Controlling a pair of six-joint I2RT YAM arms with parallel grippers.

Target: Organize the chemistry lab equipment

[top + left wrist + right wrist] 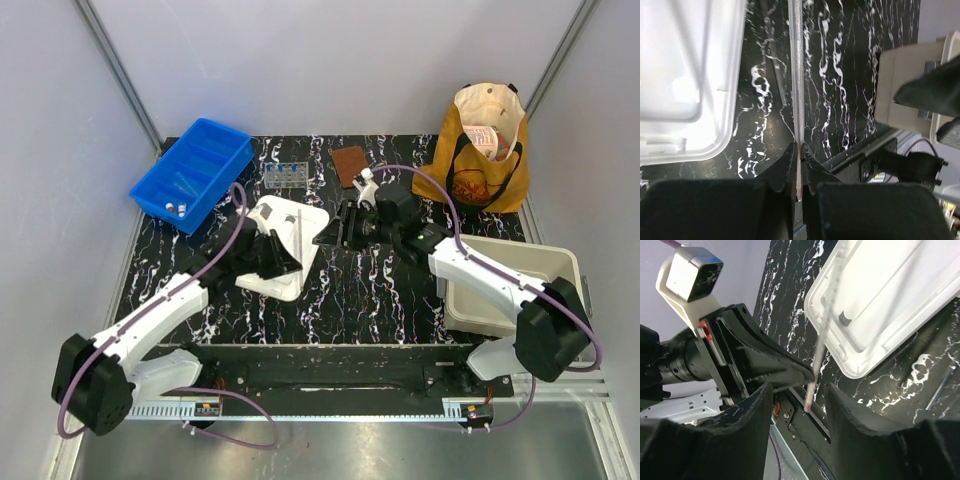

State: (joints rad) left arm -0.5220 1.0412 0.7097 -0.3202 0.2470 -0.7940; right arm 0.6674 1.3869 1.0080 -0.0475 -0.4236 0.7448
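Note:
A thin clear rod [797,90] with a reddish end is pinched in my left gripper [800,148], which is shut on it near that end. The rod reaches out over the black marbled table beside the white tray [715,120]. In the right wrist view the rod [821,347] slants down from the tray's rim [850,367]. Its reddish tip hangs between the fingers of my right gripper [800,405], which stand apart and do not touch it. A small clear rack [285,175] holds blue-capped tubes. White-capped vials [176,208] lie in the blue bin [215,140].
A tan tote bag [482,150] stands at the back right. A beige tub [555,262] sits at the right edge near the right arm. A brown flat piece [350,163] lies behind the right gripper. The two grippers are close together at mid-table.

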